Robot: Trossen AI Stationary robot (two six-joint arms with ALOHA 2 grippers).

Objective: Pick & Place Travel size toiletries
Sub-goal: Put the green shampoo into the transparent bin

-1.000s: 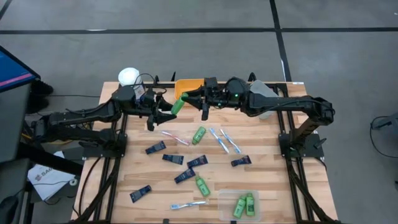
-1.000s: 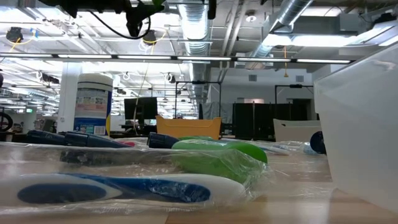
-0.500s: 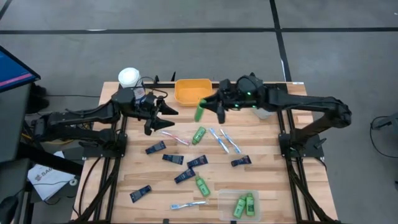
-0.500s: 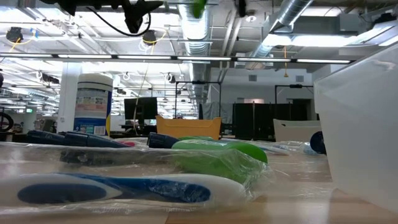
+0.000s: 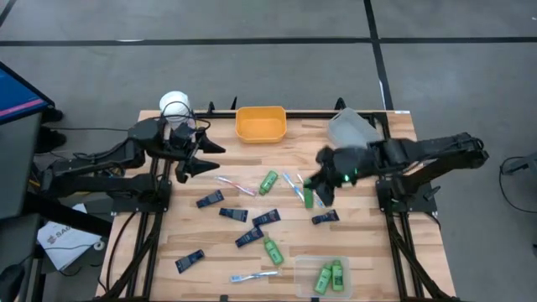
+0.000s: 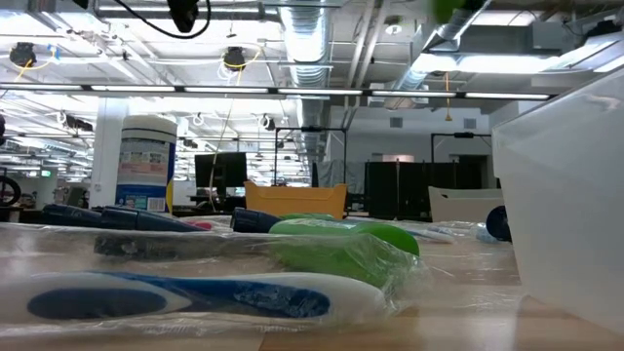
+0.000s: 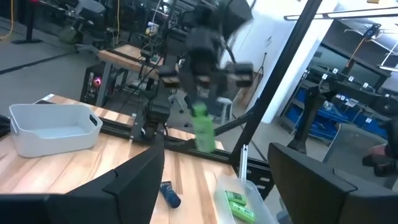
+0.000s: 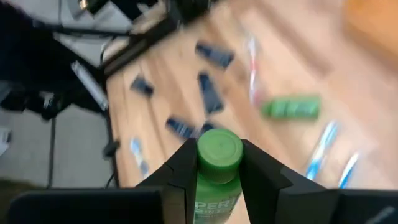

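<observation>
Right gripper (image 5: pixel 312 190) is clamped on a green bottle (image 8: pixel 217 173): wrist view shows both fingers (image 8: pixel 181 171) pressed against its neck, cap facing the camera. Bottle rides above the bench (image 5: pixel 361 235), not touching it.

Directly below and just beyond those fingers lie two light-blue toothbrushes (image 5: pixel 302 190). A second green bottle (image 5: pixel 268 182) lies just beside them, on the side toward the left arm, with a pink toothbrush (image 5: pixel 237 184) past that. Navy tubes (image 5: pixel 267 217) are scattered between the fingers and the near bench edge; one more tube (image 5: pixel 325 217) lies just on the near side of the fingers.

Near corner: clear bin (image 5: pixel 323 275) holding two green bottles (image 5: pixel 330 278). Another green bottle (image 5: pixel 272 250) and a toothbrush (image 5: pixel 253 275) lie just beside it.

Left gripper (image 5: pixel 204 157) is well apart from the right one, fingers (image 7: pixel 134 182) spread and holding nothing, hanging over the bench.

Far edge: orange bin (image 5: pixel 260 122), grey bin (image 5: pixel 351 130), white-lidded canister (image 5: pixel 174 106) behind the left gripper.
</observation>
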